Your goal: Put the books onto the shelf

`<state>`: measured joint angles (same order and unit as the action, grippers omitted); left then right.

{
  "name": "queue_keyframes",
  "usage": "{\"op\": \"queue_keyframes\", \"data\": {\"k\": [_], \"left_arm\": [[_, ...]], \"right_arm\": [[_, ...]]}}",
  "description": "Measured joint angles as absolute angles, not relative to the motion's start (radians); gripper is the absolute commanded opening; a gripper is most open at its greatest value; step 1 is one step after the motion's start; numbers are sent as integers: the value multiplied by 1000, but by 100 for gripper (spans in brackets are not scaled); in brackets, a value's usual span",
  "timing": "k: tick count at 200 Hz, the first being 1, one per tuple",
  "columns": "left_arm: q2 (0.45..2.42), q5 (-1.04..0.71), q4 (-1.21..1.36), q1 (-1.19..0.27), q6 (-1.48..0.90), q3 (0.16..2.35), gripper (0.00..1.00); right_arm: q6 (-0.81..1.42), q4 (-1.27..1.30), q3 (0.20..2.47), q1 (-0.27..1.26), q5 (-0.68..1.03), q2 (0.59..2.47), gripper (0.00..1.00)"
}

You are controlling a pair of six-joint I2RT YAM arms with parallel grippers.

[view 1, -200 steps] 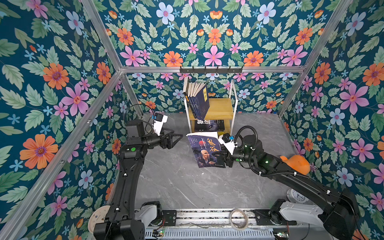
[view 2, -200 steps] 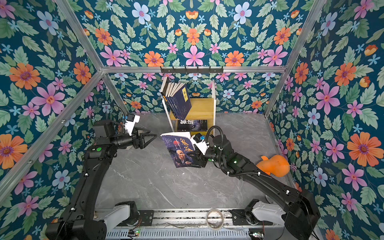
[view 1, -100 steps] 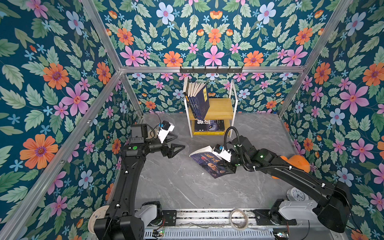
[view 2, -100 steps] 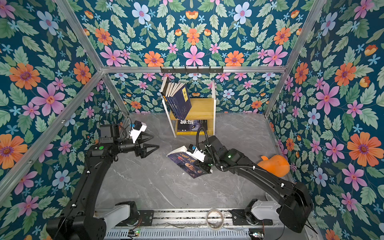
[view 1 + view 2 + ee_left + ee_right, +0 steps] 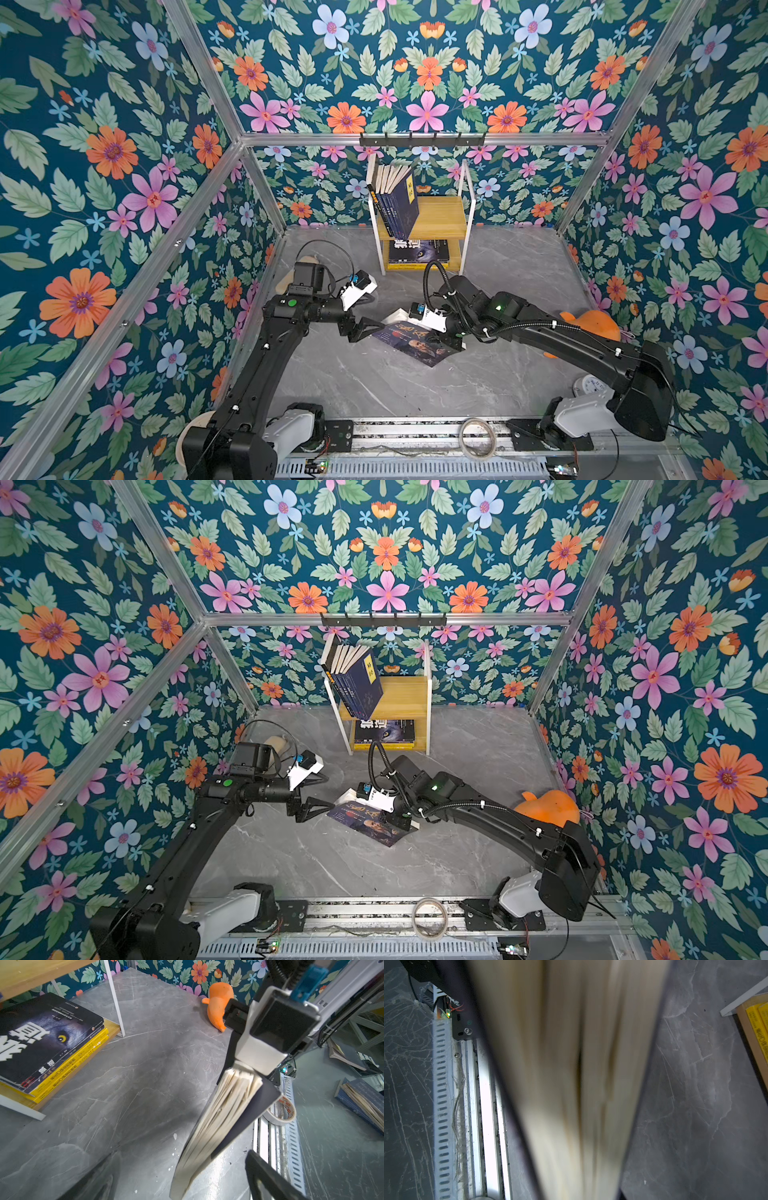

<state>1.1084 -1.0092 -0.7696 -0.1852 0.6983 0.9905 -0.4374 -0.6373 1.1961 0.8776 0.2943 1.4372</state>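
Book (image 5: 417,343), dark-covered, hangs tilted low over the desk (image 5: 374,386), pinched at its right end by the closed right fingers (image 5: 454,341), free page edge pointing toward the left fingers (image 5: 368,322), spread wide and empty just beside it; shelf (image 5: 440,216) stands well behind, nearer neither arm.

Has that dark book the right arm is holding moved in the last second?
Yes. The dark book has come down and away from the shelf, toward the front rail, and now tilts much flatter.
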Motion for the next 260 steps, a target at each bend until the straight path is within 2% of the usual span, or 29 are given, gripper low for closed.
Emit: {"op": "queue_keyframes", "data": {"k": [47, 63, 107, 119, 141, 177, 208, 217, 260], "left_arm": [[1128, -1006, -765, -256, 698, 945, 94], [1131, -1009, -755, -276, 695, 937, 90], [1137, -1036, -731, -295, 659, 923, 58], [1132, -1055, -714, -295, 643, 906, 41], [1129, -1080, -693, -297, 595, 881, 0], [1107, -1112, -651, -287, 539, 863, 0], [1102, -1101, -626, -255, 472, 858, 0], [1096, -1103, -612, -243, 454, 859, 0], [1092, -1097, -572, -175, 369, 877, 0]], "right_arm": [[-445, -650, 1258, 914, 300, 1494, 0], [-448, -654, 1278, 927, 300, 1506, 0], [-451, -654, 1293, 938, 310, 1515, 0], [-450, -651, 1290, 937, 308, 1514, 0], [-439, -635, 1261, 939, 293, 1498, 3], [-421, -548, 1185, 938, 260, 1423, 38], [-400, -495, 1090, 938, 186, 1319, 60], [-394, -472, 1057, 938, 159, 1277, 64], [-370, -391, 903, 939, 25, 1071, 64]]}}
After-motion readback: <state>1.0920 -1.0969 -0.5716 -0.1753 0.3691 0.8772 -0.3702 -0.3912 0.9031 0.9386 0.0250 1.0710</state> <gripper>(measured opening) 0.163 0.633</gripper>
